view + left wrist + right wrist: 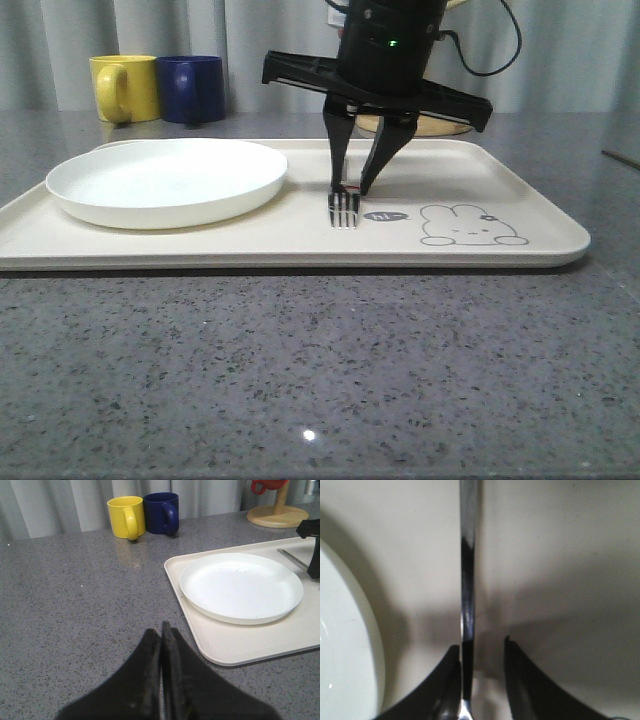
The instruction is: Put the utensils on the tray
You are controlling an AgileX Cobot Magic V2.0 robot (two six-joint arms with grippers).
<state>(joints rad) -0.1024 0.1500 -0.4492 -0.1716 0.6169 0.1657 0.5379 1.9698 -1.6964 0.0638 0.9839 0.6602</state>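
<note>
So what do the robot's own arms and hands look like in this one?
Both are black. The right hand has two slim tapering fingers under a wide flat crossbar, a glossy housing with a small green light, and a black cable looping off. The left hand shows two dark, matte, wedge-shaped fingers.

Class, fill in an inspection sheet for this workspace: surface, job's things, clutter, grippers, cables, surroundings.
Surface: grey speckled table.
Job's things: fork lying on the cream tray, tines toward the camera, beside the rabbit drawing.
Clutter: white plate on the tray; yellow mug and blue mug behind it; wooden stand.
Grippers: right gripper open, straddling the fork handle; left gripper shut, holding nothing.
Cables: black cable behind the right arm.
Surroundings: grey curtain.
</note>
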